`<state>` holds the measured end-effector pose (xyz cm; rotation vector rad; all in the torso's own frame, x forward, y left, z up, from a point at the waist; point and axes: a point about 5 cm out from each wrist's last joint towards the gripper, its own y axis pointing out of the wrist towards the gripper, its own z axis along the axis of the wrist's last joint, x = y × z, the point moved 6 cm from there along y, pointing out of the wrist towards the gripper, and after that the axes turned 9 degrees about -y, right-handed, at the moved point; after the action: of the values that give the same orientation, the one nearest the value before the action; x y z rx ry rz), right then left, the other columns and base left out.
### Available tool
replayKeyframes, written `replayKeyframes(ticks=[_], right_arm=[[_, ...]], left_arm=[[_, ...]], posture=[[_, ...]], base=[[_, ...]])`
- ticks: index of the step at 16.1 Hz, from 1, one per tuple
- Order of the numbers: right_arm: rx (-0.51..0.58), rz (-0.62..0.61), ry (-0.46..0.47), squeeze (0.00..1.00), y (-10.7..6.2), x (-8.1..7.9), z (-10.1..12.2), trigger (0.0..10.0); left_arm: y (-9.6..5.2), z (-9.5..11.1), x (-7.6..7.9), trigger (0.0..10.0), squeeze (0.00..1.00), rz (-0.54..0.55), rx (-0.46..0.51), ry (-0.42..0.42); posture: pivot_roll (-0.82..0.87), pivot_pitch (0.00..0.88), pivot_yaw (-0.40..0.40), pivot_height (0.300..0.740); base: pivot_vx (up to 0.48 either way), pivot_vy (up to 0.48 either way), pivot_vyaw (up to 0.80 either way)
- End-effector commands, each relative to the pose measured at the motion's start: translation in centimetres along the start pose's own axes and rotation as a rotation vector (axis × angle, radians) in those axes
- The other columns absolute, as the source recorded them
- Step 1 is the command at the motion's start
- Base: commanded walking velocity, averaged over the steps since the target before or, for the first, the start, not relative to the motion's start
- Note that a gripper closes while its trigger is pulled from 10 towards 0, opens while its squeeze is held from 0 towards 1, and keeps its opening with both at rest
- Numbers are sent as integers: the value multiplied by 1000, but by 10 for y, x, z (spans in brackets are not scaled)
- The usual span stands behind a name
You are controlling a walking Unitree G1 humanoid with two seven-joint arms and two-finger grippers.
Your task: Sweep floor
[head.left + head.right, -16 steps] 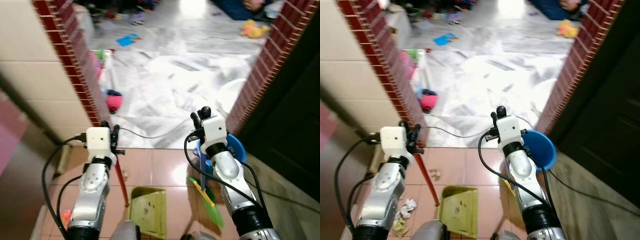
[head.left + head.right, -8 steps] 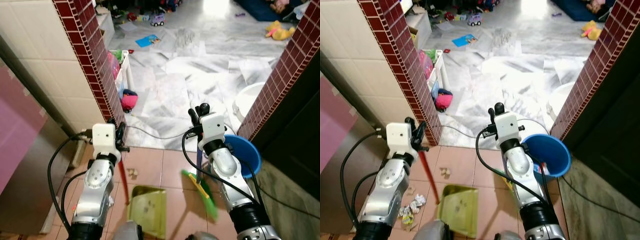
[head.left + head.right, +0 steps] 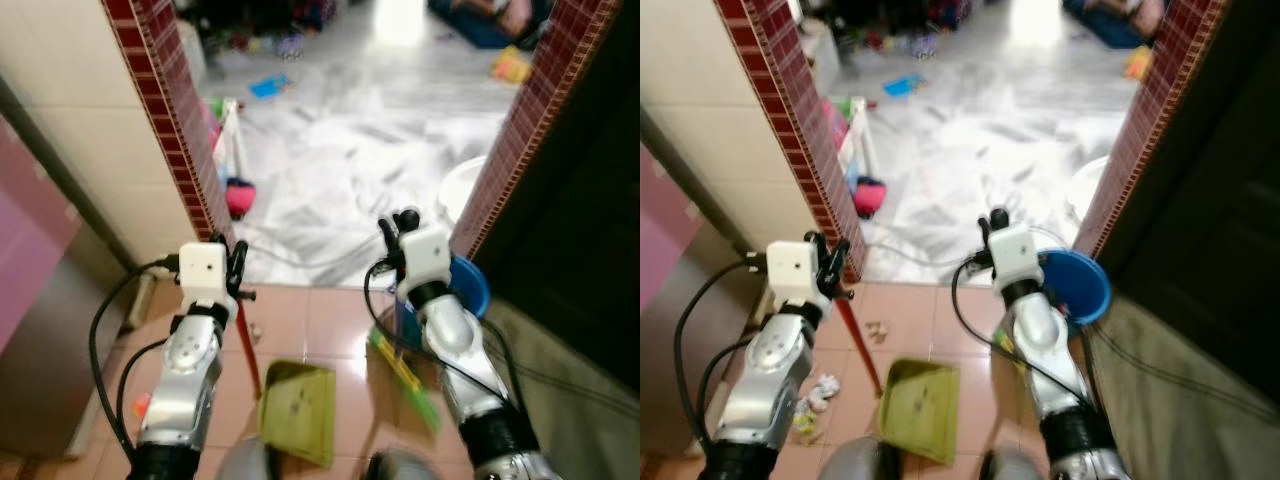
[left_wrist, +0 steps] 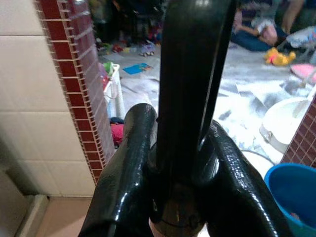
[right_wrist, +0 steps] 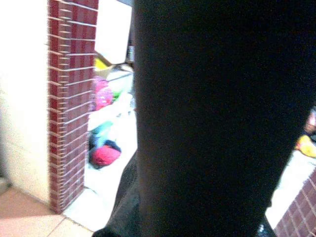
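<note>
Above the green dustpan (image 3: 296, 412), my left gripper (image 3: 232, 268) clamped its red handle (image 3: 246, 350) upright; my right gripper (image 3: 396, 228) held the broom (image 3: 405, 378), ready for sweeping.

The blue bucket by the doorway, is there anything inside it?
The blue bucket is seen from above, so part of its bare blue inside shows. The right arm covers its near side, so the rest cannot be told.

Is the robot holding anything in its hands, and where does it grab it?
The left gripper holds the dustpan by the top of its red handle. The right gripper holds the green broom by the top of its stick.
</note>
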<state>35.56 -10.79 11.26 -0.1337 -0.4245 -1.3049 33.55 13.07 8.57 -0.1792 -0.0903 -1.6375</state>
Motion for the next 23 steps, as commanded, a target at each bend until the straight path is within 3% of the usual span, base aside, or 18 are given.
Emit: replayKeyframes(ticks=[1,7,12,23], right_arm=[[37,-2,-3,0,3,1,10,10000],[36,4,-10,0,3,1,10,10000],[35,8,-9,0,2,-1,9,10000],[31,9,-10,0,0,-2,9,10000]], left_arm=[[0,3,4,10000,0,-16,7,-4],[2,3,3,10000,0,-13,3,-4],[1,4,-2,10000,0,6,8,-13],[3,10,-5,10000,0,28,19,-21]], posture=[[-39,0,58,740],[-42,0,58,740],[-43,0,56,740],[-48,0,58,740]], base=[[-319,0,0],[-317,0,0],[0,0,0],[0,480,0]])
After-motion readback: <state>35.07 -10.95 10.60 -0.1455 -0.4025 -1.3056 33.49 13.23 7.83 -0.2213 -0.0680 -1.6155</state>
